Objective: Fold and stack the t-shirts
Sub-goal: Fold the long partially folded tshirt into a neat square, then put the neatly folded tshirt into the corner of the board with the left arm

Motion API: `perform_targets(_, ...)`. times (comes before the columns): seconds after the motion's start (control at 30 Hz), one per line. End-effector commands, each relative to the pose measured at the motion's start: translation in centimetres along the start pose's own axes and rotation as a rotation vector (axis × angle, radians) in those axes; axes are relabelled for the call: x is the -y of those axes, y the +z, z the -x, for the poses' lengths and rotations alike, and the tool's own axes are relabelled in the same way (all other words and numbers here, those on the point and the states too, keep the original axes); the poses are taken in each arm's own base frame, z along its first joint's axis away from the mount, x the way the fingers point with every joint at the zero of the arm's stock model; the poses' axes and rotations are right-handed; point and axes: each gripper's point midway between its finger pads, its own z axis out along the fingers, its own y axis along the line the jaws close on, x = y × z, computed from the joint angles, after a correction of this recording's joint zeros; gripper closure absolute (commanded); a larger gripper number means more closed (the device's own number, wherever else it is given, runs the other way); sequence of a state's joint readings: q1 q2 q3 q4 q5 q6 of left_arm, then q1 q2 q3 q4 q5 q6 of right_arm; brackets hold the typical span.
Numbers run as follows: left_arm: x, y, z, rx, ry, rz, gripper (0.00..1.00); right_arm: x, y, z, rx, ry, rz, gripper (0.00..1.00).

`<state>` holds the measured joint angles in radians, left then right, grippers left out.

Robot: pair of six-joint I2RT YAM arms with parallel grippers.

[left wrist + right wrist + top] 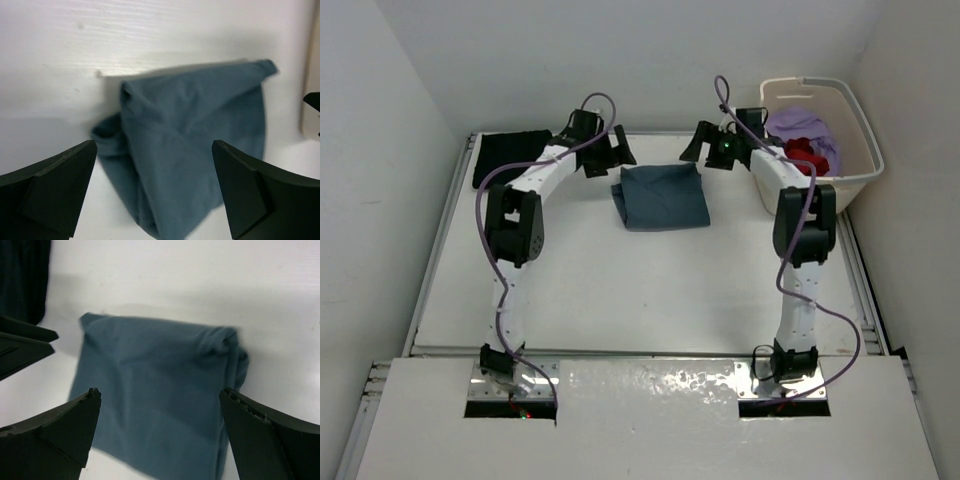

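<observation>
Teal-blue cloth: your teal-blue shirt (661, 196) lies folded into a rough rectangle on the white table (650, 290), a little toward 12 o'clock from the table's middle in the top view. One side shows a bunched fold in both wrist views.

Your left gripper (608, 158) sits just off the shirt's 11 o'clock corner, claw spread wide with nothing between the fingers. Your right gripper (705, 147) sits just off the 1 o'clock corner, likewise spread wide and holding nothing.

The black shirt (510, 157) lies folded at the table's 10 o'clock corner, well apart from the teal one. The lavender shirt (798, 124) and red shirt (807, 152) lie crumpled inside the cream basket (860, 170) at 2 o'clock, the lavender on the red's 12 o'clock side.
</observation>
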<state>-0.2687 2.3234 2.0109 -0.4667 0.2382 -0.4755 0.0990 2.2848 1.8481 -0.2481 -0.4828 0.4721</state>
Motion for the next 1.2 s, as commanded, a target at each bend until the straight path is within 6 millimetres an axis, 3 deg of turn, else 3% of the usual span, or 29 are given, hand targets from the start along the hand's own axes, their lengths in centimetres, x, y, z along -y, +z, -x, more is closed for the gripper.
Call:
perform_targets(0.0,7.9,-4.6,0.7,0.059,0.084,-0.182,0.0,-4.1,-4.3,2.2,0.091,-0.097,-0.002,0.01)
perform_targets(0.07,9.5,-4.4,-1.6,0.015,0.101,-0.213,0.0,-3.5,-4.5,0.2,0.062,-0.046,-0.021,0.01)
perform_targets(0.13,10.5,-4.3,-2.9,-0.011,0.105,-0.245,0.0,-4.0,-5.4,0.1,0.078,-0.049,-0.02,0.01)
perform_targets(0.17,10.5,-4.0,-4.2,-0.037,0.104,-0.243,0.0,-3.4,-5.4,-1.3,0.058,-0.029,-0.039,0.01)
perform_targets(0.23,11.0,-3.8,-5.5,-0.063,0.098,-0.285,0.0,-3.9,-6.1,-1.1,0.084,-0.025,-0.027,0.01)
perform_targets(0.27,10.3,-3.3,-7.1,-0.099,0.084,-0.284,0.0,-3.7,-6.1,-1.8,0.072,-0.017,-0.03,0.01)
perform_targets(0.33,9.9,-2.9,-8.3,-0.116,0.065,-0.299,0.0,-4.0,-5.8,-2.6,0.043,-0.008,-0.004,0.01)
perform_targets(0.43,7.7,-2.0,-11.4,-0.192,0.038,-0.264,0.0,-3.5,-5.3,-3.8,0.008,0.008,-0.008,0.01)
perform_targets(0.47,6.3,-1.9,-13.4,-0.23,0.026,-0.241,0.0,-3.1,-5.0,-4.3,-0.006,0.013,-0.013,0.01)
perform_targets(0.53,5.5,-2.1,-14.6,-0.24,0.021,-0.236,0.0,-2.6,-4.8,-5.0,-0.024,0.019,-0.026,0.01)
perform_targets(0.57,3.7,-2.0,-16.4,-0.272,0.004,-0.196,0.0,-2.2,-4.5,-5.7,-0.038,0.021,-0.033,0.01)
perform_targets(0.7,0.5,-0.9,-19.0,-0.314,-0.033,-0.129,0.0,-1.8,-4.1,-6.6,-0.067,0.022,-0.034,0.01)
perform_targets(0.77,-0.1,-0.9,-19.3,-0.327,-0.039,-0.11,0.0,-2.4,-4.0,-6.7,-0.078,0.003,-0.014,0.01)
perform_targets(0.87,1.5,-1.9,-17.5,-0.277,-0.01,-0.149,0.0,-3.7,-4.4,-6.6,-0.085,-0.025,0.003,0.01)
perform_targets(1.03,6.0,-5.5,-10.5,-0.101,0.089,-0.198,0.0,-6.5,-4.8,-6.0,-0.036,-0.026,0.074,0.01)
perform_targets(1.1,7.6,-7.4,-8.2,-0.043,0.114,-0.215,0.0,-7.2,-5.1,-5.9,-0.03,-0.021,0.095,0.01)
perform_targets(1.17,8.0,-8.4,-7.3,-0.008,0.119,-0.208,0.0,-7.0,-5.4,-6.5,-0.033,-0.01,0.085,0.01)
